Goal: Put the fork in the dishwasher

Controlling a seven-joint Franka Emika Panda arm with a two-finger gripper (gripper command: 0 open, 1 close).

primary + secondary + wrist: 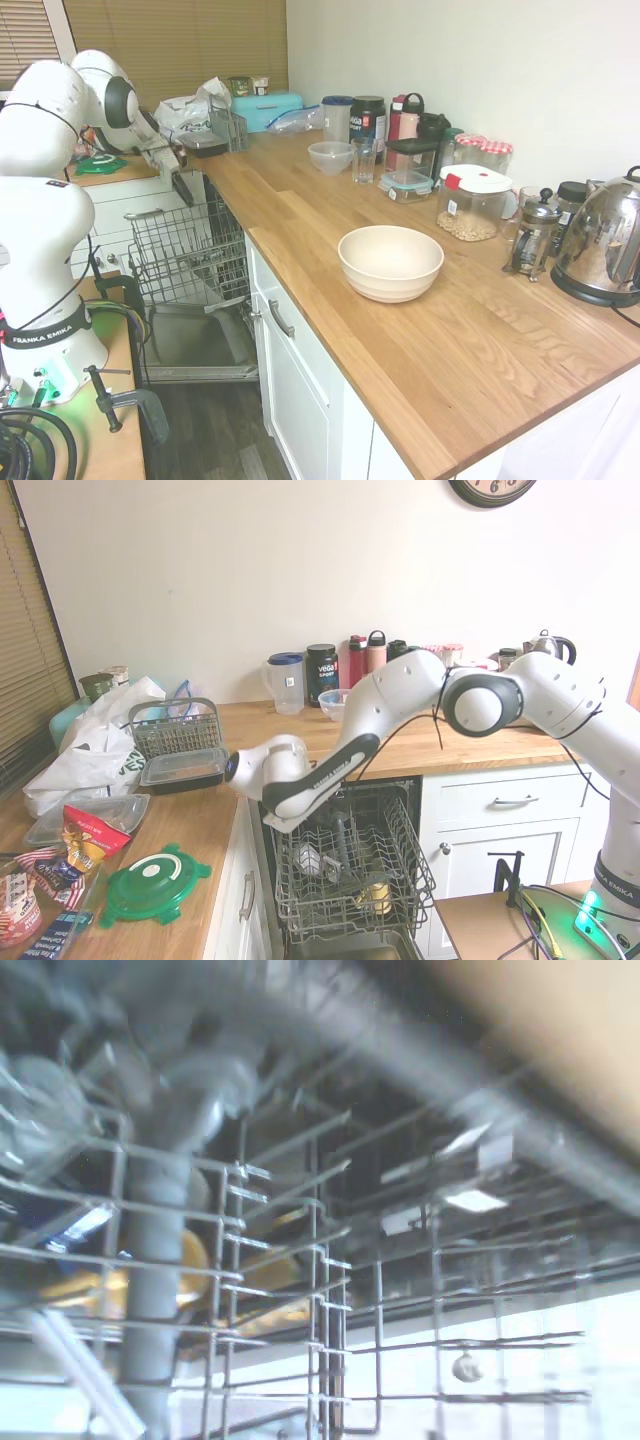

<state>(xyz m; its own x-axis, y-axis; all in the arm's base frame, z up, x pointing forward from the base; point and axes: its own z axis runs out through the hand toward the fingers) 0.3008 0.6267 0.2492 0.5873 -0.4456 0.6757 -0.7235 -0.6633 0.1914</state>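
1. The white arm [400, 695] is reaching from its base across the worktop edge, elbow raised and forearm sloping down toward the open dishwasher [350, 870]; the wrist is bending so that the gripper [186, 187] is pointing down at the far upper edge of the wire rack [190, 245]
2. The gripper is hanging just above the rack and beside the worktop [420, 330]; the pictures are not showing whether it is apart or together
3. The fork is not showing clearly in either exterior view; the wrist view, blurred, is looking into the rack wires, where a pale slim bar [80, 1380] is slanting across a corner, and I cannot tell whether that is the fork
4. Some items are lying in the rack, one of them yellow [375, 890]; the steel door [195, 345] is lying open below
5. The band on the arm's base [40, 337] is reading "FRANKA EMIKA", and the same words are running along the forearm; the black tub [322, 672] far along the worktop is reading "vega sport"
6. A cream bowl [390, 262] is sitting on the worktop, well apart from the gripper
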